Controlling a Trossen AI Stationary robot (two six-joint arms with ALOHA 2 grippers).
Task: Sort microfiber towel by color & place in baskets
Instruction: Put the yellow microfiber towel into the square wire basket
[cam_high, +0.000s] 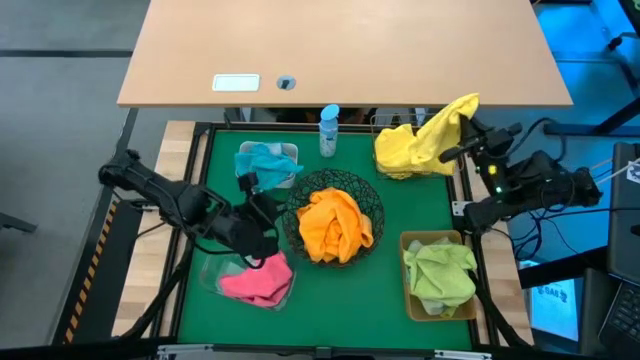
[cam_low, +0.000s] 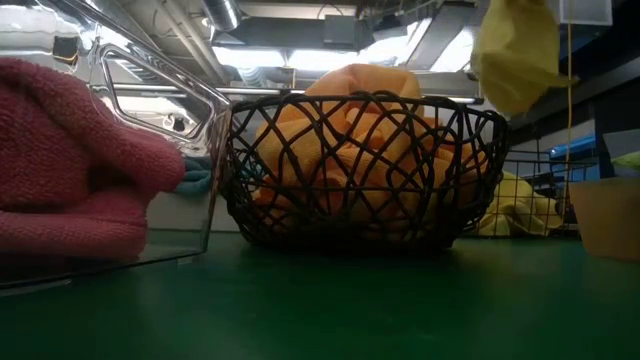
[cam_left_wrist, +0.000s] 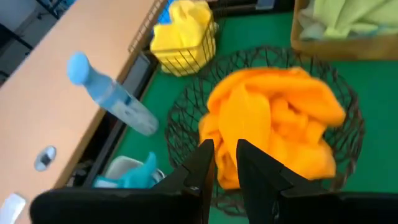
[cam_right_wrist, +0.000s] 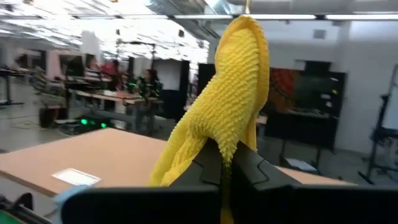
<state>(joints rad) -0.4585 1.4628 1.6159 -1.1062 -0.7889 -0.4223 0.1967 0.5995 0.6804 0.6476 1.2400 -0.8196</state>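
While the left gripper (cam_high: 262, 232) hangs with its fingers narrowly parted and nothing between them, high above and somewhat behind the clear plastic tray (cam_high: 212, 272) that holds the pink towel (cam_high: 258, 280) near the front left corner of the green mat (cam_high: 385, 275), the work is on the other side. At the mat's middle, the round black wire-mesh bowl (cam_high: 372, 200) already carries the orange towel (cam_high: 335, 225), and the white rectangular tub (cam_high: 290, 152) behind the left arm holds the teal towel (cam_high: 268, 165). Farther right, the right gripper (cam_high: 462, 128) is clenched on the yellow towel (cam_high: 445, 125), lifted over the square wire basket (cam_high: 380, 128) at the back right corner. To finish well, it should likely lower until the hanging cloth folds inside the wire walls before letting go. Room is tight: the blue-capped bottle (cam_high: 329, 130) stands just beside that basket, and the mat's right edge is close. At the front right, the tan rectangular bin (cam_high: 408, 292) holds the green towel (cam_high: 440, 270).
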